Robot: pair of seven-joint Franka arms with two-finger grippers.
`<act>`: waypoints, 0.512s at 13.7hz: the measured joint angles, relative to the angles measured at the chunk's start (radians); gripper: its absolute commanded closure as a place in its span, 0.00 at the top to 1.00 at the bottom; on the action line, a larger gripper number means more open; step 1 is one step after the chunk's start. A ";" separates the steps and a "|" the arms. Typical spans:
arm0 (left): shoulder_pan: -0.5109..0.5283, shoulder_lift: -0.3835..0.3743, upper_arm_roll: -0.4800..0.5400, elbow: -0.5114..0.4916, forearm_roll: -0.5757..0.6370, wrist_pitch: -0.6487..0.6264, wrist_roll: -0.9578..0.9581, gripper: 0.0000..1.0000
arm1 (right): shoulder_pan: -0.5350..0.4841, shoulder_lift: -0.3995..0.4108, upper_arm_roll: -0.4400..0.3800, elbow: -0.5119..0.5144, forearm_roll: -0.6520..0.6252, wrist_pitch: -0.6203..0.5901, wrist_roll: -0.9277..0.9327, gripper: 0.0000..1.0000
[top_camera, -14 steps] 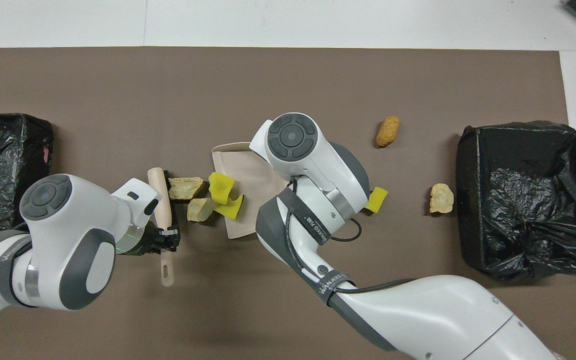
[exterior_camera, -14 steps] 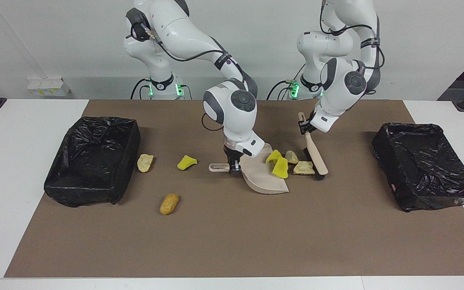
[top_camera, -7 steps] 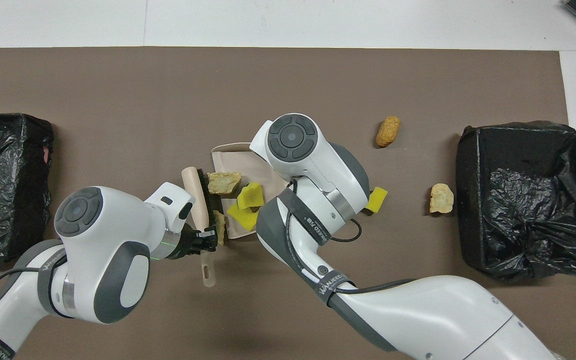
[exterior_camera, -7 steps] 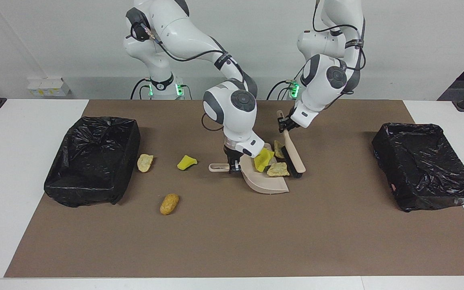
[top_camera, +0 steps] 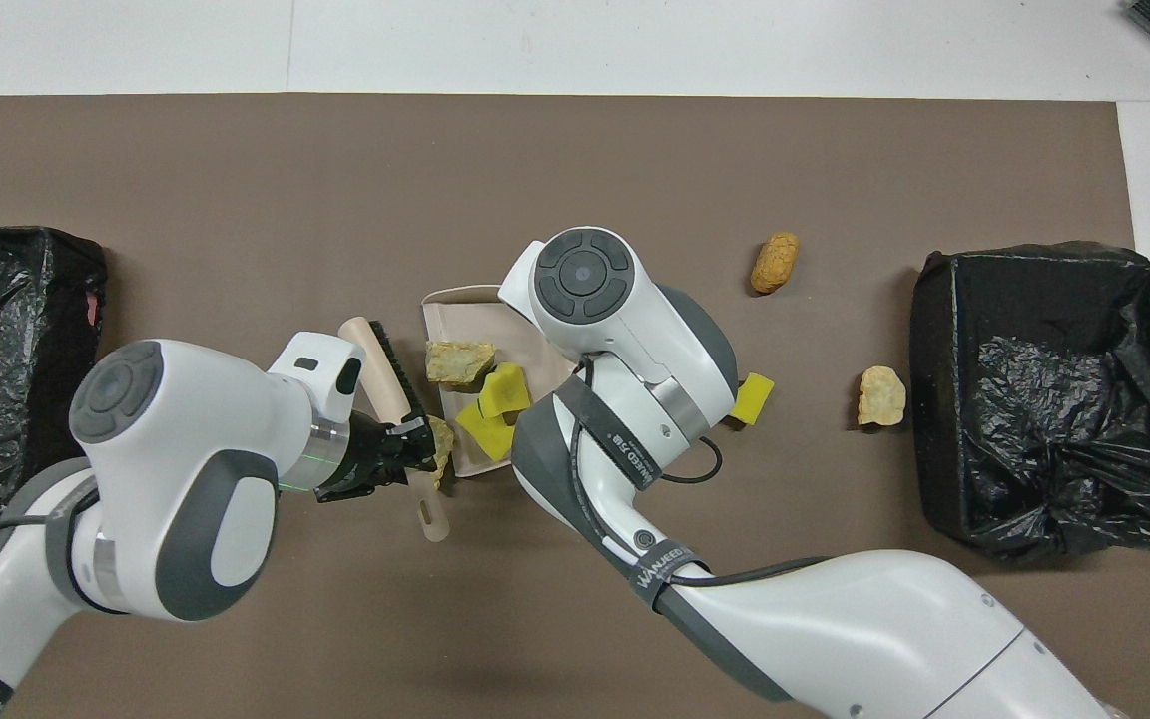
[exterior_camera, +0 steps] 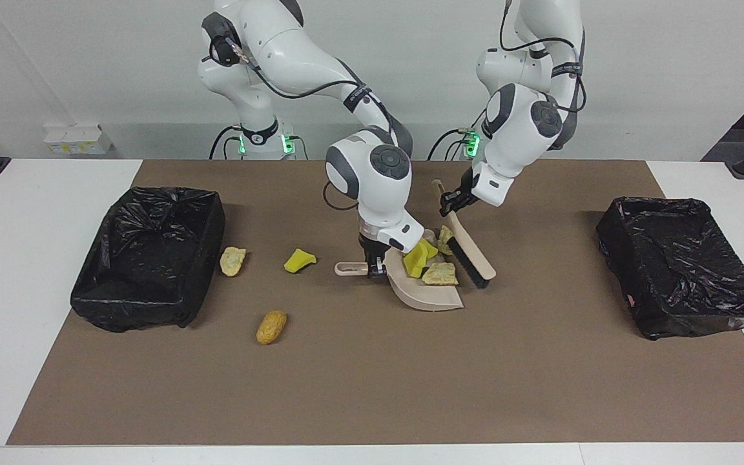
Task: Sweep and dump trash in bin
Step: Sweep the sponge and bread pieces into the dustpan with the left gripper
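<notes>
Right arm reaches in from its base, forearm slanting down, wrist bent vertical over mid-table; right gripper (exterior_camera: 376, 266) a little above the surface, fingers clamped. Left arm elbow high, wrist angled down toward the right arm; left gripper (exterior_camera: 449, 205) raised, fingers clamped.

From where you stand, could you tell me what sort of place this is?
Probably a robotics lab set up for cleaning trials: two arms share a white table with a brown mat, lined bins and scattered scraps.

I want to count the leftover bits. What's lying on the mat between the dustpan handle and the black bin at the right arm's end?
Three scraps: a yellow chunk, an orange-brown nugget, then a beige piece beside the bin; the facing view shows this.
</notes>
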State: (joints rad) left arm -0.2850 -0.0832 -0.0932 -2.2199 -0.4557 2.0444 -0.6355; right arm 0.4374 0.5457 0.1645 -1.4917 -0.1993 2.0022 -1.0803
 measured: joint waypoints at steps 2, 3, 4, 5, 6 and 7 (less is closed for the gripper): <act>0.042 -0.042 0.005 -0.004 0.008 -0.134 -0.051 0.00 | 0.000 0.000 0.000 0.000 0.000 0.000 0.001 0.00; 0.042 -0.070 0.003 -0.035 0.013 -0.158 -0.060 0.00 | -0.001 0.000 0.000 0.000 0.000 0.000 0.003 0.00; 0.036 -0.094 -0.006 -0.074 0.015 -0.161 -0.063 0.00 | -0.003 0.000 0.000 0.000 0.001 0.000 0.004 0.00; 0.014 -0.109 -0.014 -0.109 0.017 -0.157 -0.063 0.00 | -0.008 -0.004 0.000 0.000 0.001 0.000 0.004 0.00; -0.024 -0.116 -0.019 -0.140 0.020 -0.133 -0.065 0.00 | -0.019 -0.013 0.000 -0.001 0.000 0.000 0.004 0.00; -0.065 -0.115 -0.024 -0.163 0.021 -0.086 -0.069 0.00 | -0.034 -0.026 0.000 -0.001 0.006 0.000 0.000 0.00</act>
State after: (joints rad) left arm -0.3500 -0.1986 -0.1176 -2.3832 -0.4345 1.9582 -0.7045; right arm 0.4039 0.5197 0.1644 -1.4927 -0.1934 2.0020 -1.0807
